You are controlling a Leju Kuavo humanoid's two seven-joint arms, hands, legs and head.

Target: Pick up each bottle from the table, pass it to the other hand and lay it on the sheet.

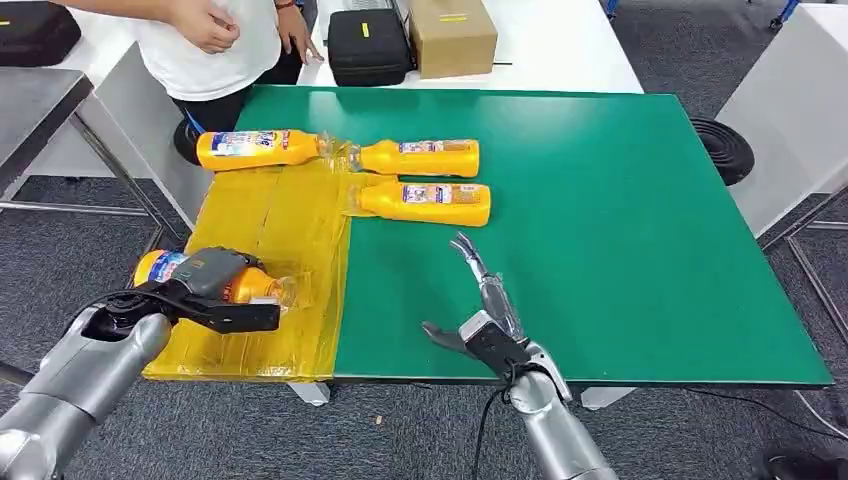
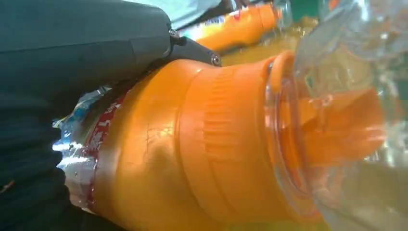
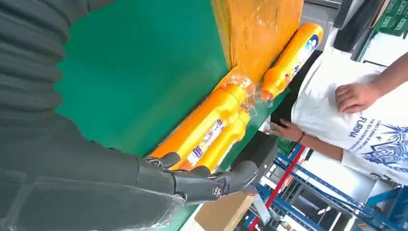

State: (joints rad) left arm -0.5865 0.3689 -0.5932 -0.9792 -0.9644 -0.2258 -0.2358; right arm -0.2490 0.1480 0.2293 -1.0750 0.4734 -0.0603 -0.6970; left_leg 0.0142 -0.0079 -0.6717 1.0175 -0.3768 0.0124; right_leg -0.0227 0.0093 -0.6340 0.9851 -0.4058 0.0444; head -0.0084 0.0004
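Glossy orange plastic bottle [image 2: 192,144] with a clear plastic cap [image 2: 346,120]; shiny, crinkled yellow film sheet [image 1: 270,230]; matt green table [image 1: 620,220]; a smooth silver metal arm [image 1: 70,390].

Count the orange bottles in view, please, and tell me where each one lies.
4. One bottle lies on the yellow sheet at the far edge; two bottles lie on the green mat; the left robot hand holds one over the sheet.

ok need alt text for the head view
The left hand holds an orange bottle over a yellow sheet on a green table. The open right hand hovers near two bottles on the green; a third lies on the sheet.
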